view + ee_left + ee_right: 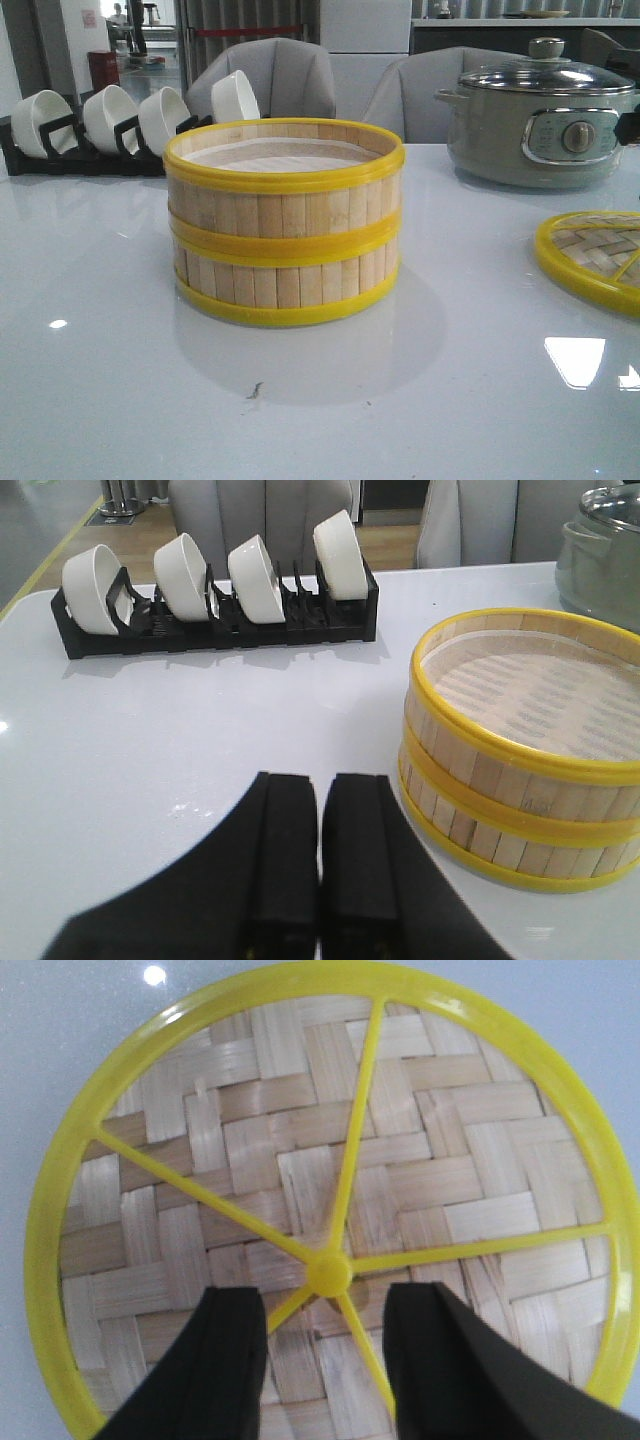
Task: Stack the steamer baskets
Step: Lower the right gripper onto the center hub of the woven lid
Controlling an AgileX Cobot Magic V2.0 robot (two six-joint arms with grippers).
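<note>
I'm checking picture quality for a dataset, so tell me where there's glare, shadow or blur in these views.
Front view: bright window glare on the glossy table, soft shadow around the stacked steamer baskets, background slightly hazy. Left wrist view: even light, baskets sharp, closed left gripper dark and featureless. Right wrist view: lid crisp, one small light spot on the table, open right gripper slightly soft.

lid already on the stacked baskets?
No. In the front view the lid lies flat on the table to the right of the stacked baskets, whose top is open.
</note>
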